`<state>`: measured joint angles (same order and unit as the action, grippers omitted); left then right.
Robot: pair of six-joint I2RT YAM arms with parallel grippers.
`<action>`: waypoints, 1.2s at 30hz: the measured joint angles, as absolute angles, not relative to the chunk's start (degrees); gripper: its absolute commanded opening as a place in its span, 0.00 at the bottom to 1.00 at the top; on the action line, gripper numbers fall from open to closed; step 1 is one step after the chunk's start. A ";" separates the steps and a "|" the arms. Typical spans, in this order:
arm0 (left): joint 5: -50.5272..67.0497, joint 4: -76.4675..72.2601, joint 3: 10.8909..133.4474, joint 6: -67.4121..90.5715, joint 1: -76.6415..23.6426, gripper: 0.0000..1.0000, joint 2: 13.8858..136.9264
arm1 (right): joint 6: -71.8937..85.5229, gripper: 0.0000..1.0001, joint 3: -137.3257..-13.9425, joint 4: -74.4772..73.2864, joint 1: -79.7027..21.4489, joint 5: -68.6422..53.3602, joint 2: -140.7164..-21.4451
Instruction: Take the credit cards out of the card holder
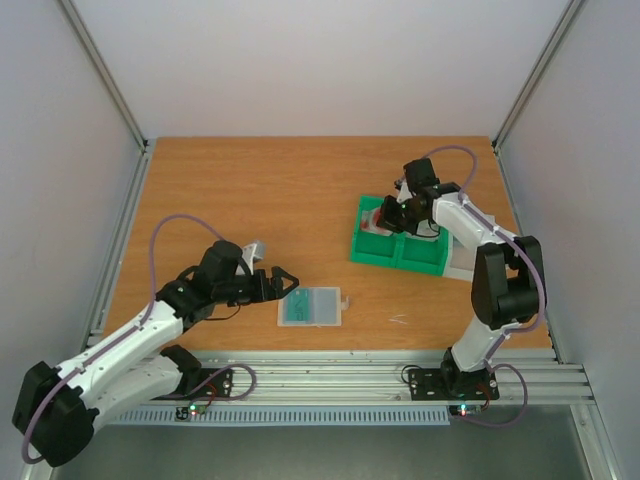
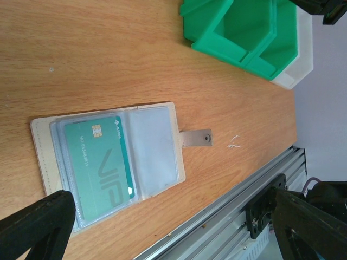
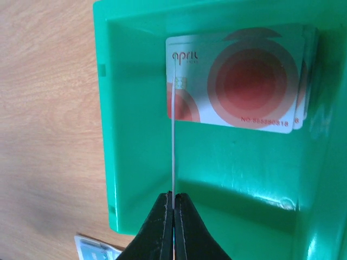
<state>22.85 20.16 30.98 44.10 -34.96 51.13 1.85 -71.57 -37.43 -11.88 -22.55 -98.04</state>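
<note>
**Right wrist: card pinched edge-on over tray**

Jaws of right gripper [image 3: 173,205] pinch 1 thin card [image 3: 173,135], held vertical above green tray [image 3: 135,162], prob. for clean drop onto white/red card [image 3: 238,81] stack, 2+ there. Top view: tray at 2 o'clock, card holder [image 1: 311,306] at 6. Beside it left gripper [image 1: 285,284] spread wide, prob. for teal card [image 2: 100,162]: 1 inside, other pocket looks empty.

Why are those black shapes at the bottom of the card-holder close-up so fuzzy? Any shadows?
Left wrist view: the left gripper is very near the lens, so its fingers blur; the card holder is sharp. Right wrist view: soft shadow darkens the floor of the green tray.
</note>
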 measured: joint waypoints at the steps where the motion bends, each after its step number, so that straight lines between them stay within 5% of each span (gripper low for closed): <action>1: 22.87 19.92 30.94 44.12 -34.96 0.99 51.59 | 1.83 0.01 -71.83 -37.15 -11.75 -22.90 -98.48; 36: 24.05 14.26 29.67 46.94 -34.94 0.99 56.62 | -0.47 0.24 -75.72 -36.73 -9.67 -22.39 -104.86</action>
